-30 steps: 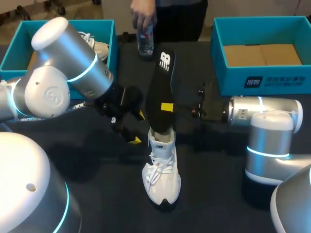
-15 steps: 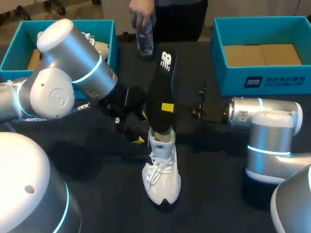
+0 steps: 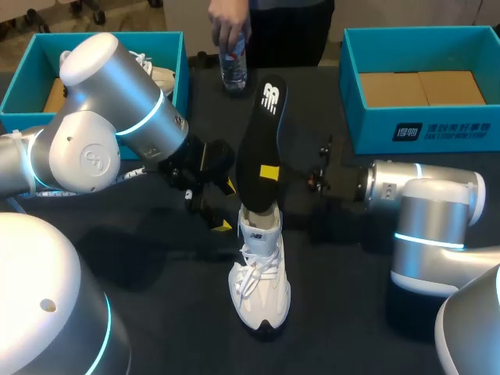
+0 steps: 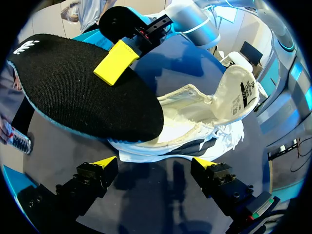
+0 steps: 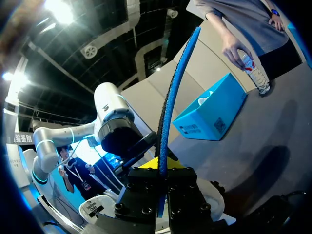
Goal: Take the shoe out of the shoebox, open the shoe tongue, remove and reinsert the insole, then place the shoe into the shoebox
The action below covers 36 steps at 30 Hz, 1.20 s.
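A white shoe [image 3: 259,283] stands on the dark table, toe toward me, its tongue [image 4: 240,92] folded back. The black insole [image 3: 260,148] rises steeply out of its opening, heel end in the air. My right gripper [image 3: 269,173] is shut on the insole's middle; in the right wrist view the insole [image 5: 170,102] shows edge-on, blue, between that gripper's [image 5: 162,173] fingers. My left gripper [image 3: 220,205] is open just left of the shoe's heel. In the left wrist view, the left gripper [image 4: 155,163] faces the shoe [image 4: 195,129] from the side, touching nothing, with the insole [image 4: 83,92] above.
A teal shoebox [image 3: 176,58] at the back left holds another white shoe [image 3: 160,78]. A second teal box [image 3: 422,129] stands at the back right. At the far edge a person's hand holds a bottle [image 3: 233,66] upright on the table.
My left arm has come a little nearer the shoe's heel. The insole's free end has tipped slightly to the right in the right gripper.
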{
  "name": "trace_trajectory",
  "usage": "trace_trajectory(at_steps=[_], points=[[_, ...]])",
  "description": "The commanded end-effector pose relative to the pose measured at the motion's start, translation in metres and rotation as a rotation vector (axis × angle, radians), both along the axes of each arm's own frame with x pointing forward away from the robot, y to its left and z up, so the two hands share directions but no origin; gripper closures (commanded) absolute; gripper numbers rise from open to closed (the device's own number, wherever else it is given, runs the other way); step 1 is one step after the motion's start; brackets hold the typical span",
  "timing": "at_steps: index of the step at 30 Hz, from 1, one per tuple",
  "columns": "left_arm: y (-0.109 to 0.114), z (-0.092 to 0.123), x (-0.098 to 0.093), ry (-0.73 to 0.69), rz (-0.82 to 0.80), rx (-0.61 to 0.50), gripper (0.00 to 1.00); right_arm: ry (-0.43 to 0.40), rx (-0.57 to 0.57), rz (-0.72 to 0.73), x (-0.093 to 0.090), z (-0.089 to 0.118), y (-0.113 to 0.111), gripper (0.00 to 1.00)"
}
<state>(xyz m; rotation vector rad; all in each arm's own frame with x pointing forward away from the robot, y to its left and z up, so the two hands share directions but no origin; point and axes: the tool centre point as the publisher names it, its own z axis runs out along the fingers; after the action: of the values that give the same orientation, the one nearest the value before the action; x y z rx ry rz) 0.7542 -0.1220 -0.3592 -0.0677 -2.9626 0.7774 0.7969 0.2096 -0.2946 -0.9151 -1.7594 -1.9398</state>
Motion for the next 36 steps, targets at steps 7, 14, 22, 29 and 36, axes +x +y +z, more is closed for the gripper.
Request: trace_trajectory(at_steps=[7,14,22,29,36], points=[[0.000,-0.001,0.000,-0.001,0.000,0.000,0.00,-0.021,-0.002,-0.023,-0.013,-0.008,0.003,1.00],[0.000,-0.001,0.000,-0.001,0.000,0.000,0.00,-0.043,-0.001,-0.025,-0.014,-0.011,0.002,1.00],[0.000,-0.001,0.000,-0.001,0.000,0.000,0.00,-0.052,0.001,0.002,-0.011,-0.015,0.001,1.00],[0.000,-0.001,0.000,-0.001,0.000,0.000,0.00,-0.055,0.003,0.023,-0.013,-0.021,0.001,1.00],[0.000,-0.001,0.000,-0.001,0.000,0.000,0.00,-0.051,0.012,0.032,-0.022,-0.032,0.004,1.00]])
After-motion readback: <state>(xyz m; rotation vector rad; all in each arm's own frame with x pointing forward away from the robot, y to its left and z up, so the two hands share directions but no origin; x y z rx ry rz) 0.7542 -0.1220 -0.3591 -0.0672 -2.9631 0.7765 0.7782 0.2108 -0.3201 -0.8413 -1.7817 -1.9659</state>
